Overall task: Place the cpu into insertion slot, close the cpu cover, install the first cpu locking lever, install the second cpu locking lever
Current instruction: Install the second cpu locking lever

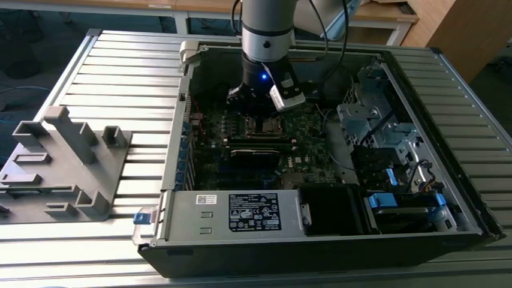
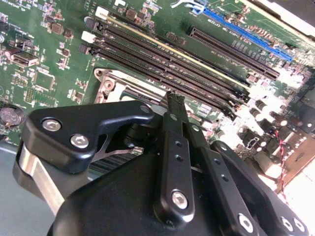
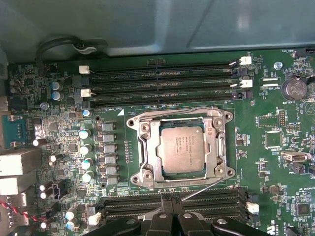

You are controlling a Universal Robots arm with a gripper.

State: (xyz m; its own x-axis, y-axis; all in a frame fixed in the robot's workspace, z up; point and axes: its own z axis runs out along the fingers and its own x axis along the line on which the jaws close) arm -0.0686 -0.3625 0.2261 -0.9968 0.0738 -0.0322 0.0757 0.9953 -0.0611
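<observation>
Inside the open computer case (image 1: 416, 198), the gripper (image 1: 258, 107) hung low over the insertion slot (image 1: 262, 126).

In the second wrist view its fingers (image 2: 175, 115) met at one tip, gripping nothing, beside the long slots (image 2: 167, 66); in the first wrist view the cpu (image 3: 183, 148) lay seated in the insertion slot (image 3: 180, 147), the cpu cover (image 3: 212, 140) framing it; a thin lever (image 3: 202, 188) slanted just beside.

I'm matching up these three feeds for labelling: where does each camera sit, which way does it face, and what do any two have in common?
Exterior view: off the arm, above, looking down into the open computer case; the arm descends to the motherboard.
First wrist view: on the arm, facing straight down at the cpu in the insertion slot; gripper at the edge.
Second wrist view: on the arm, slanting across the long black slots past the gripper.
Both wrist views share the gripper, socket and long slots.
</observation>
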